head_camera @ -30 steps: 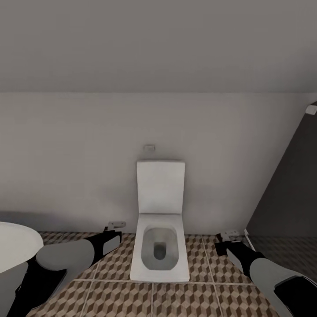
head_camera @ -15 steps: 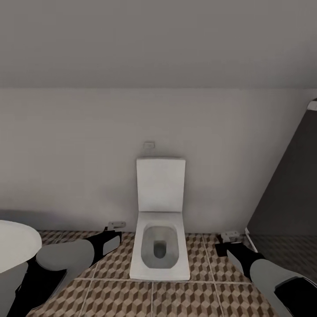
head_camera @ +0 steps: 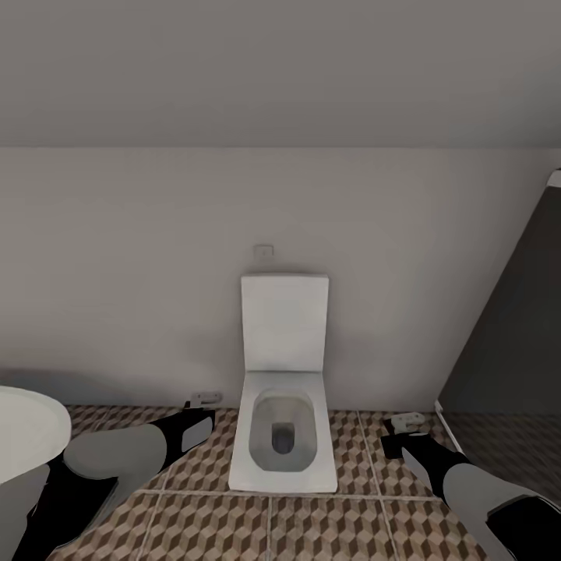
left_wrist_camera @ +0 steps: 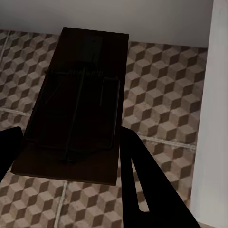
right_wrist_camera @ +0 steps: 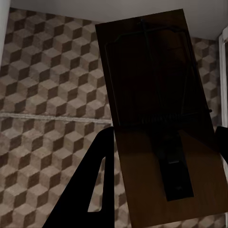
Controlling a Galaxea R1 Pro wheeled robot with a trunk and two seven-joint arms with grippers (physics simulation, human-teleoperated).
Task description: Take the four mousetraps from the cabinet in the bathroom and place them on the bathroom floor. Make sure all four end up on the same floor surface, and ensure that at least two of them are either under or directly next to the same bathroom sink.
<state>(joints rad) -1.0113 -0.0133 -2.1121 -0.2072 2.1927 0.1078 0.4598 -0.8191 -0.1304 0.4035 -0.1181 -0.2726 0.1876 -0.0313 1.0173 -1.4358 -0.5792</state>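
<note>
White toilet (head_camera: 283, 405) stands ahead of us on the tiled floor (head_camera: 312, 530). Our left gripper (left_wrist_camera: 71, 156) is clamped on a mousetrap (left_wrist_camera: 76, 109); our right gripper (right_wrist_camera: 161, 156) clamps another trap (right_wrist_camera: 156, 109).

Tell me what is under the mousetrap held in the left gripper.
Under the mousetrap in the left gripper lies the cube-patterned bathroom floor. The tiles directly beneath the board are hidden.

1. toilet (head_camera: 282, 421) stands centred against the wall (head_camera: 140, 273), between both arms.
2. bare floor (head_camera: 195, 467) lies on either side of it.
3. white tub (head_camera: 27, 428) edges in at far left.
4. dark panel (head_camera: 514, 335) closes off the right.
</note>
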